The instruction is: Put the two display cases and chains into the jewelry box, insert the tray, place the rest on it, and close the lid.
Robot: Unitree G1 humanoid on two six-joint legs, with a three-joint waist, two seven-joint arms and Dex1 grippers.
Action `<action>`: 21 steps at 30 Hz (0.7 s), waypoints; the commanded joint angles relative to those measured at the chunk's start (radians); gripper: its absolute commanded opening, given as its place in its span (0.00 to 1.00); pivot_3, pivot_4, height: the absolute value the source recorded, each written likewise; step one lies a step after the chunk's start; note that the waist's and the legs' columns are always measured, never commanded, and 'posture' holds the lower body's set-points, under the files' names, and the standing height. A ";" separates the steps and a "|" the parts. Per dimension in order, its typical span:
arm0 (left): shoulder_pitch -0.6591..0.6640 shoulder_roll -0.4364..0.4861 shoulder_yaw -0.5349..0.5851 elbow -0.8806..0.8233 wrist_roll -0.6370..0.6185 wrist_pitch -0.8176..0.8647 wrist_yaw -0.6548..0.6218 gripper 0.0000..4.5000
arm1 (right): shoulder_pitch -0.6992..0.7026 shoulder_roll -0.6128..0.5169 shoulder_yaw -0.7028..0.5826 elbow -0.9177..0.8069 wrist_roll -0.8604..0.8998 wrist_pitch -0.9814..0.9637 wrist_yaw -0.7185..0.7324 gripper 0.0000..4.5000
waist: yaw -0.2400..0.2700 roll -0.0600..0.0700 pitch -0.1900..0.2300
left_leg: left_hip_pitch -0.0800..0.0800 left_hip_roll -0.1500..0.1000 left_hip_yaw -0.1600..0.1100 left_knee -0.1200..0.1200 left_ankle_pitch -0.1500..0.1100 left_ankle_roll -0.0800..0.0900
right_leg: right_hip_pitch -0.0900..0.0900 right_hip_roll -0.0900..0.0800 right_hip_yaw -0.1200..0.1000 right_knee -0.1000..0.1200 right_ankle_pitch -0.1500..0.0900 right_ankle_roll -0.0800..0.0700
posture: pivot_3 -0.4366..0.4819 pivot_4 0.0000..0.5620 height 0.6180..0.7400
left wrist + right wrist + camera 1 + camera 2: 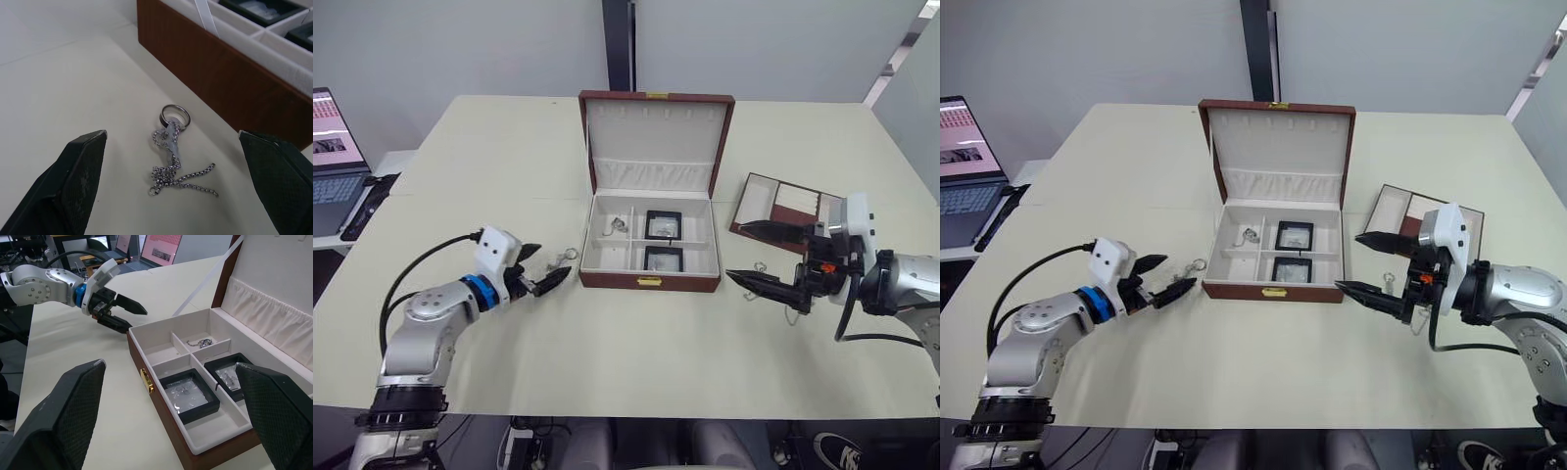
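Note:
The jewelry box (650, 280) stands open at mid-table with its lid (653, 137) upright. The two display cases (664, 224) (664, 258) lie in its right compartments, and one chain (619, 226) rests in the far left compartment. A second chain (171, 156) with a ring clasp lies on the table just left of the box. My left gripper (555, 262) is open, its fingers either side of that chain without touching it. Another small chain (760, 266) lies right of the box, below my open right gripper (736, 252). Behind that gripper sits the tray (788, 206).
An open laptop (333, 147) sits on a side surface at the far left, with dark items beside it. The cream table (636, 372) stretches wide in front of the box. A cable trails from each wrist.

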 commanded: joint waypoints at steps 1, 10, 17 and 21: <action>-0.029 0.008 0.003 0.034 0.019 -0.055 -0.017 1.00 | 0.000 0.005 -0.008 -0.034 0.001 -0.017 -0.008 1.00 | 0.000 0.000 0.000 | 0.000 0.000 0.000 0.000 0.000 0.000 | 0.000 0.000 0.000 0.000 0.000 0.000 | 0.48 0.27 1.00; -0.048 0.011 -0.020 0.125 0.051 -0.046 -0.032 1.00 | 0.008 0.009 -0.018 -0.045 0.003 -0.015 -0.019 1.00 | 0.000 0.000 0.000 | 0.000 0.000 0.000 0.000 0.000 0.000 | 0.000 0.000 0.000 0.000 0.000 0.000 | 0.48 0.27 1.00; -0.045 0.008 -0.033 0.156 0.073 -0.085 -0.048 1.00 | 0.027 0.008 -0.021 -0.049 0.004 -0.017 -0.018 1.00 | 0.000 0.000 0.000 | 0.001 0.000 0.000 0.001 0.000 0.000 | 0.000 0.000 0.000 0.001 0.000 0.000 | 0.48 0.27 1.00; -0.065 -0.008 -0.041 0.187 0.078 -0.103 -0.054 1.00 | 0.024 0.007 -0.020 -0.046 0.001 -0.017 -0.019 1.00 | 0.001 0.000 0.000 | 0.001 0.000 0.000 0.001 0.000 0.000 | 0.000 0.000 0.000 0.002 0.000 0.000 | 0.48 0.27 1.00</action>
